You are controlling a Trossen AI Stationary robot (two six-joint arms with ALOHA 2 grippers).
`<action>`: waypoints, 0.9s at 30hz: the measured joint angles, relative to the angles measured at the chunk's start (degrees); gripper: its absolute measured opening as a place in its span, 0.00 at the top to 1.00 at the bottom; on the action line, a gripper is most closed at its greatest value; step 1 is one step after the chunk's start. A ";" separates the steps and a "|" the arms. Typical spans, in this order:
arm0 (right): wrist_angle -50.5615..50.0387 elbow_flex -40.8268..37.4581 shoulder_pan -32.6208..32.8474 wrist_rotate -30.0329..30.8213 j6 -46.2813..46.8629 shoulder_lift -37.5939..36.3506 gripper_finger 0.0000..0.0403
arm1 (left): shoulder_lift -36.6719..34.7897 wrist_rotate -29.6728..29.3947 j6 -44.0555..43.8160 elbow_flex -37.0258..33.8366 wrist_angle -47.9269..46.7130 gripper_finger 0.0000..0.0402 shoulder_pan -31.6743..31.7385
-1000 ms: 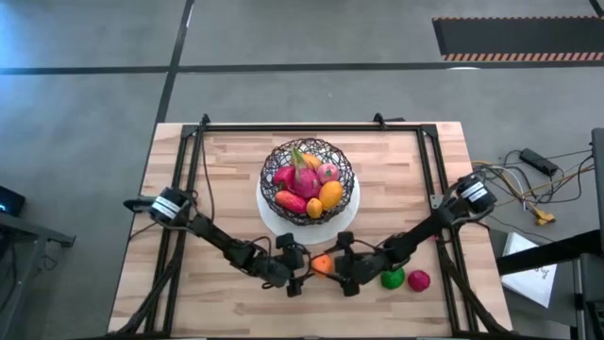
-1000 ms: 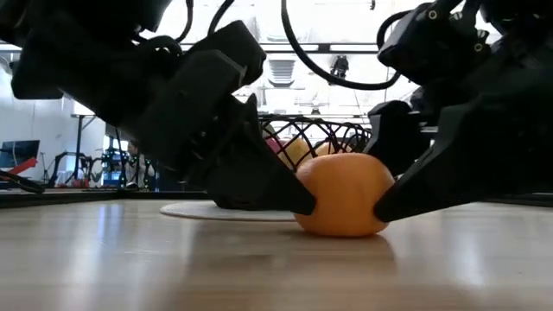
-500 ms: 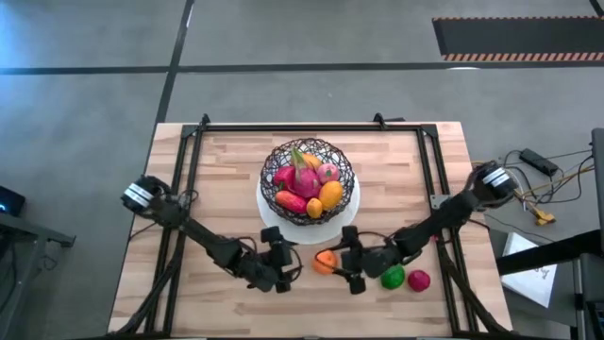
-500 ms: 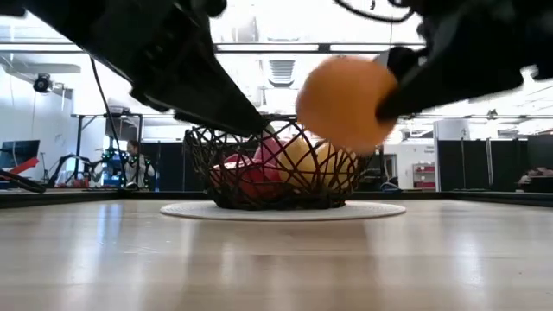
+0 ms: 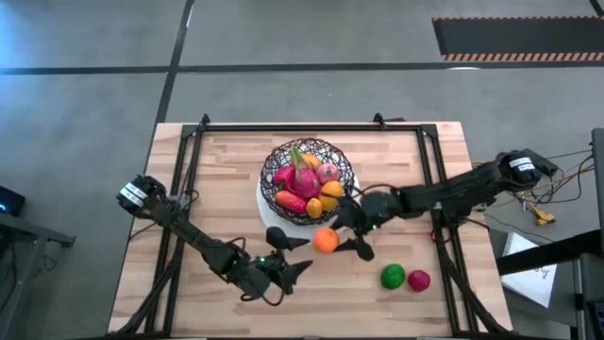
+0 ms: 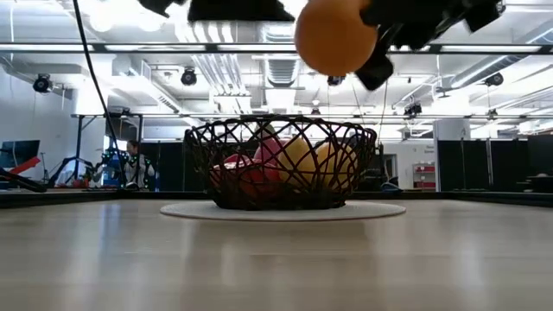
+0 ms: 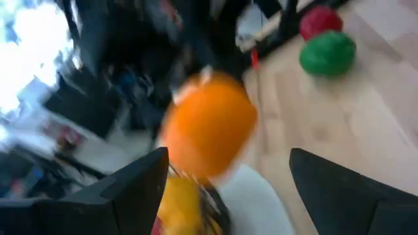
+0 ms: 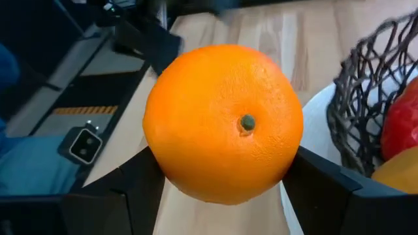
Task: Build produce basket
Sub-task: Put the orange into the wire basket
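Observation:
An orange (image 5: 326, 240) is held in the air by my right gripper (image 5: 342, 236), just near the basket's near right side; it also shows at the top of the low view (image 6: 335, 34). The black wire basket (image 5: 307, 179) stands on a flat white plate (image 5: 349, 215) and holds several pink, red, yellow and orange fruits. A green fruit (image 5: 393, 277) and a magenta fruit (image 5: 418, 280) lie on the table near the right front. My left gripper (image 5: 288, 253) is open and empty, left of the orange. My right gripper pinches the orange between its two fingers (image 8: 140, 183) on opposite sides (image 8: 163, 163), its stem dimple (image 8: 247, 122) facing the wrist. The fingers come from the table's right side. The orange is lifted clear of the table, higher than the basket's rim.
A black frame of rails (image 5: 311, 125) runs around the wooden table top. Bare wood lies left of the basket and along the near edge. Cables and paper lie off the table's right edge (image 5: 528, 203).
My right gripper has lifted the orange off the table, well above the basket's rim, and carried it toward the basket. My left gripper, which stood against the orange's left side, has come away from it, almost straight up.

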 joint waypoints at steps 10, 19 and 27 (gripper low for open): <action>1.03 -0.04 -4.30 -8.39 -0.85 3.26 0.36 | 0.60 8.41 20.56 0.89 4.10 0.25 5.30; 2.28 -0.07 -4.23 -8.58 -0.70 3.98 0.36 | 1.20 13.87 16.97 0.93 -1.52 0.25 8.18; 3.56 -0.04 -4.25 -8.48 -0.70 3.98 0.36 | 1.20 13.23 14.47 0.91 -1.51 0.34 9.29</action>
